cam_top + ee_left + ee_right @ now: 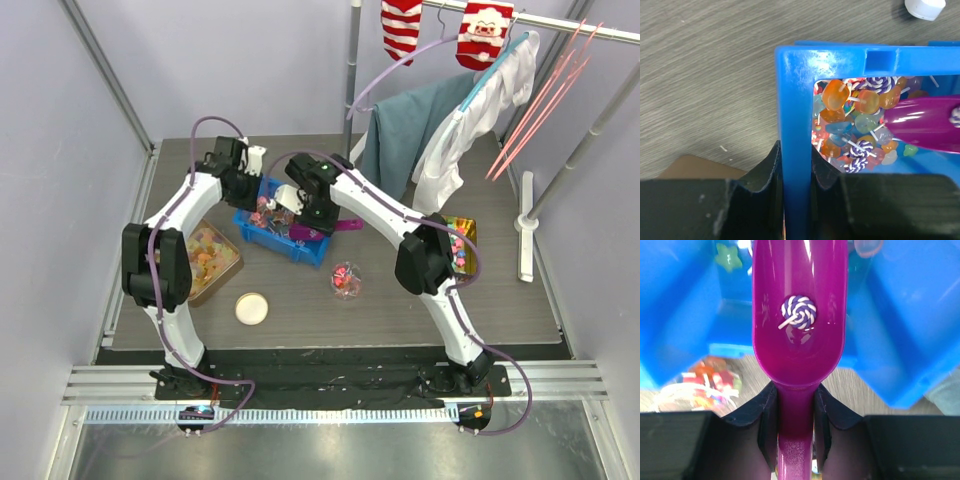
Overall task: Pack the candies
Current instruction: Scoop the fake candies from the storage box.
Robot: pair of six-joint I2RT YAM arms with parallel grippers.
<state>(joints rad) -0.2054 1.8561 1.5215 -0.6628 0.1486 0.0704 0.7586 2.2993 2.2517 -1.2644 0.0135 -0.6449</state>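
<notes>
Left fingers [767,170] clamp the wall of the blue bin [840,52]. Right fingers [767,415] clamp a purple scoop [800,360] over it, hiding some candies [860,107]. A cup [346,279] stands nearby.

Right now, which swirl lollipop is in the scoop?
The lone purple-white lollipop in the magenta scoop; the other swirls lie among candies inside the blue bin.

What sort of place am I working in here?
Probably a staged robot test booth: plain panel walls, arms bolted to a metal rail, and a prop clothes rack on the table.
</notes>
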